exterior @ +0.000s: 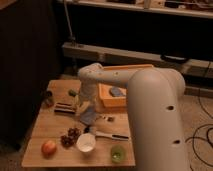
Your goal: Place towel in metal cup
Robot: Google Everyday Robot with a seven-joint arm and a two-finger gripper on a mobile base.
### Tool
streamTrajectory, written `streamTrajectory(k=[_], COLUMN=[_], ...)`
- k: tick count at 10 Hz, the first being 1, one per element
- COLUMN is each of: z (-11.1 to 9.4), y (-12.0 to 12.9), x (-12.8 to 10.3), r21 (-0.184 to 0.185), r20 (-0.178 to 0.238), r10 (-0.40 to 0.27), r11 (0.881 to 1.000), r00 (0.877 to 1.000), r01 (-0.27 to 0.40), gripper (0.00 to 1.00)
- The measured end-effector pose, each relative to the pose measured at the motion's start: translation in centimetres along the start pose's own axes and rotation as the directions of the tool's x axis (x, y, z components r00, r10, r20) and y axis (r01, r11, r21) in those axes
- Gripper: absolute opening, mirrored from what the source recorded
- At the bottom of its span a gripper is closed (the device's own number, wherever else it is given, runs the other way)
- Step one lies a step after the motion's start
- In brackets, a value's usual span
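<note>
Bench (40, 131): pale wood, flat top.
White cup (86, 142): smooth, round, near edge.
Towel (89, 117): soft crumpled blue-grey cloth at mid-bench, long axis roughly near-to-far.
Gripper (85, 106): just above the towel, fingers spread wide, nothing visibly held.
Metal cup (48, 98): dull dark cylinder, upright, far left.

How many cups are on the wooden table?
2: dark metal cup at the far left edge, white round cup near the front. A green round thing front right is unclear. The gripper hangs between the cups; the arm may hide more.
</note>
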Motion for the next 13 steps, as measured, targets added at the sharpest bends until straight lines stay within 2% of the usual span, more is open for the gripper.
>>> streamTrajectory(k=[3, 5, 6, 10, 11, 13], z=[2.0, 2.2, 2.4, 3.0, 3.1, 3.3], y=[-1.0, -1.5, -1.4, -1.2, -1.1, -1.5], x=[-0.3, -0.5, -0.5, -0.1, -0.1, -0.3], r21=[0.0, -0.003, -0.005, -0.012, -0.018, -0.058], r20=[-0.019, -0.022, -0.025, -0.043, -0.046, -0.056], r10=[0.019, 0.031, 0.031, 0.043, 0.049, 0.085], r11=[1.0, 1.0, 1.0, 0.999, 0.999, 0.994], r00=[1.0, 0.999, 0.999, 0.998, 0.998, 0.995], r01=[-0.019, -0.031, -0.031, -0.043, -0.05, -0.089], gripper=[0.8, 0.76, 0.69, 0.26, 0.18, 0.02])
